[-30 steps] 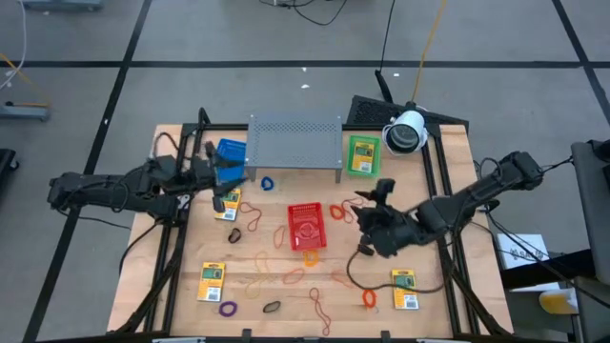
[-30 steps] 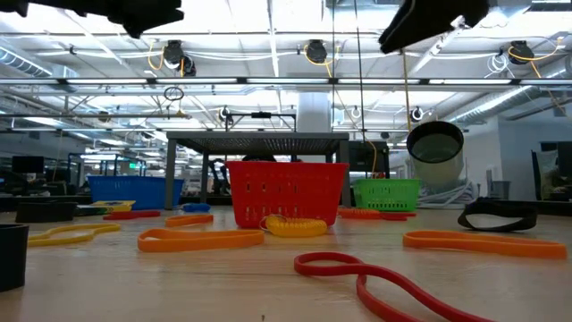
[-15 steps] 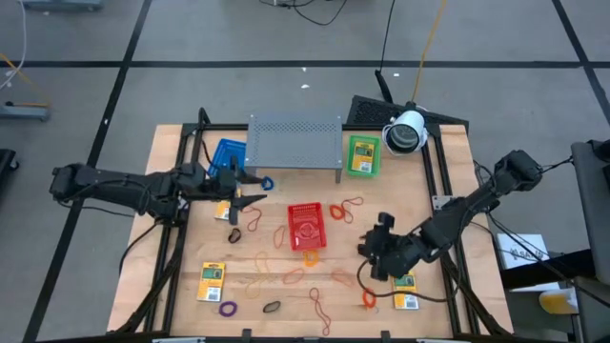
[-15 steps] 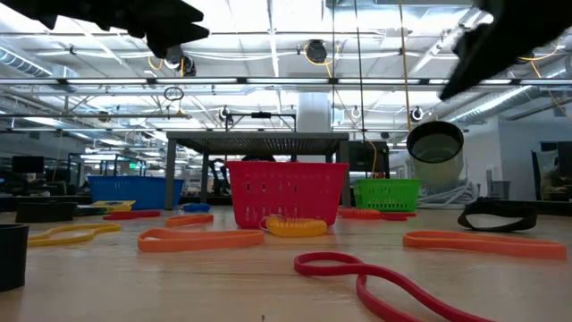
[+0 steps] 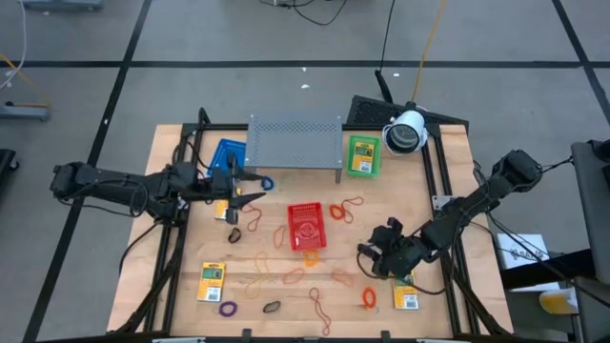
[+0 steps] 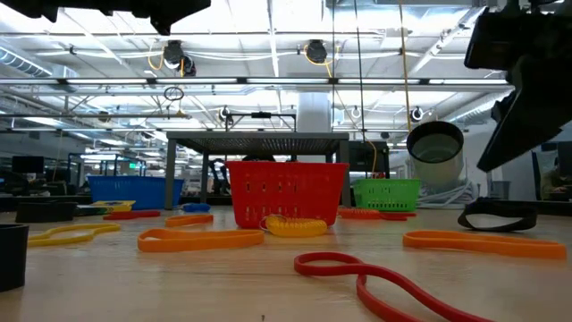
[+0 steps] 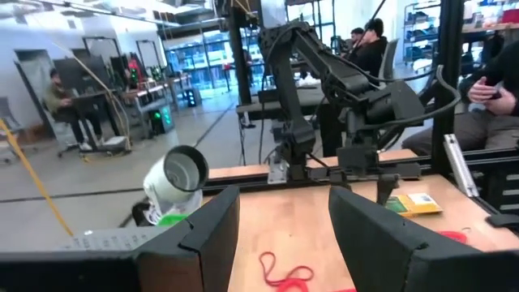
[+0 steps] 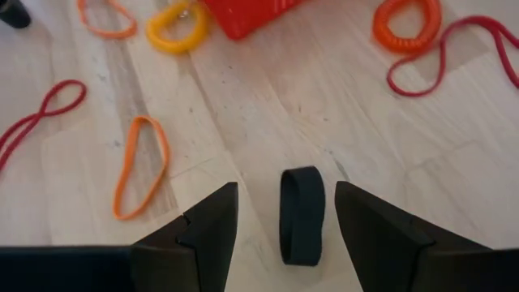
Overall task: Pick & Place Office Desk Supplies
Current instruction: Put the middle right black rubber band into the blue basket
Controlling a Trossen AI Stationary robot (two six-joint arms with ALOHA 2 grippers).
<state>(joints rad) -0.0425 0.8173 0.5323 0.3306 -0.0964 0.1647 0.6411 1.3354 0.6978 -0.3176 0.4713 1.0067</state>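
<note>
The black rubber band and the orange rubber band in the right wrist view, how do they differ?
The black rubber band is a wide, short strip; the orange rubber band is a thin, longer loop. The black one lies straight ahead between the open right claw fingers; the orange one lies off to one side. Both lie flat on the wooden table.
</note>
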